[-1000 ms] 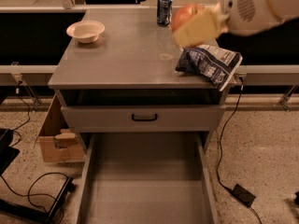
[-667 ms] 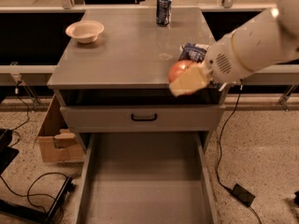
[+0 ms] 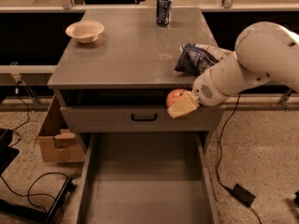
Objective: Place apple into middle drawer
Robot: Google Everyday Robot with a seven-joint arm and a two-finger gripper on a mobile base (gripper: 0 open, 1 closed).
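Note:
My gripper [image 3: 180, 105] is shut on the small red apple [image 3: 174, 97], holding it in front of the right part of the grey drawer front with the black handle [image 3: 144, 117]. The white arm [image 3: 252, 59] reaches in from the right. The apple hangs above the far right end of the open middle drawer [image 3: 145, 181], a long grey tray pulled out toward me, with a bare flat bottom.
On the cabinet top [image 3: 126, 50] stand a cream bowl [image 3: 84, 31] at the back left, a dark soda can [image 3: 163, 10] at the back, and a blue chip bag [image 3: 198, 58] at the right. A cardboard box [image 3: 56, 139] and cables [image 3: 28, 190] lie on the floor left; another cable [image 3: 229, 171] lies right.
The arm has carried the apple down from above the cabinet top's right side, past the front edge, to in front of the upper drawer's face, over the open drawer.

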